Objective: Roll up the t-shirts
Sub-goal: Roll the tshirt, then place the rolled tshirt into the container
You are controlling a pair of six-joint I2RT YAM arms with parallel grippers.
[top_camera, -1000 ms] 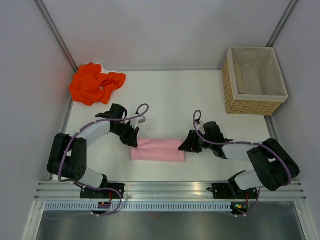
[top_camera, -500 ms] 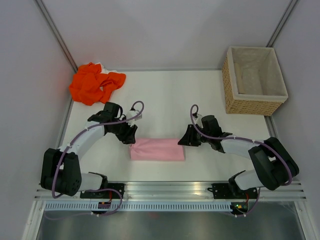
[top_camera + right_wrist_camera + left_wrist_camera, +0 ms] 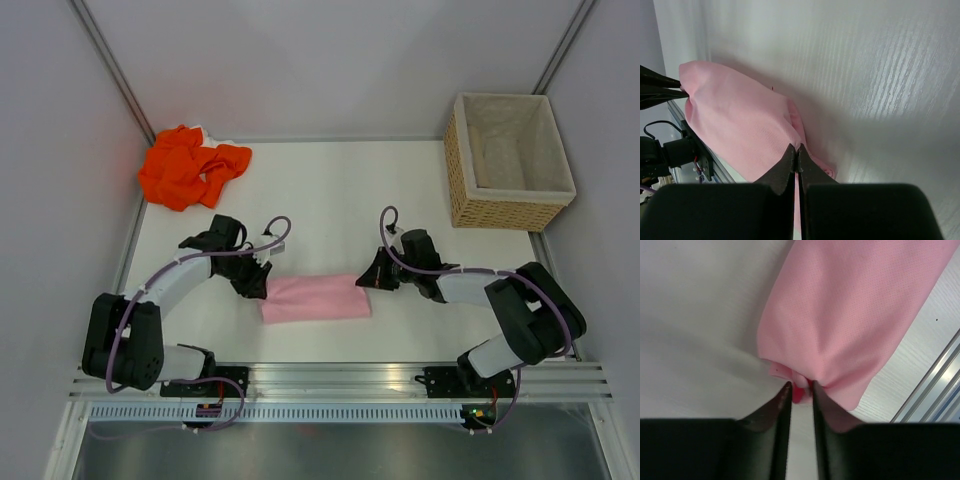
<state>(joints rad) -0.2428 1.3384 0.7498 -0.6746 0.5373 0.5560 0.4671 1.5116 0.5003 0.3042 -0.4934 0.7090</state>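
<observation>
T-shirts lie well apart on the white table [image 3: 340,190]. The pink t-shirt [image 3: 315,298], rolled into a short log, sits low in the middle of the overhead view, lying left to right between the two arms. The orange t-shirt [image 3: 190,165] is a crumpled heap in the upper left, close to the side wall. The left claw [image 3: 254,286] is at the left end of the roll. In its own camera the jaws stand only narrowly apart and pinch a small fold of pink cloth right at the tips. The right claw [image 3: 366,281] is at the right end of the roll, with its jaws pressed together and the tips touching the pink cloth. Whether a thin layer is caught between them cannot be told. A wicker basket [image 3: 500,213] with a pale lining stands in the upper right of the overhead view, well apart from both shirts and both claws.
</observation>
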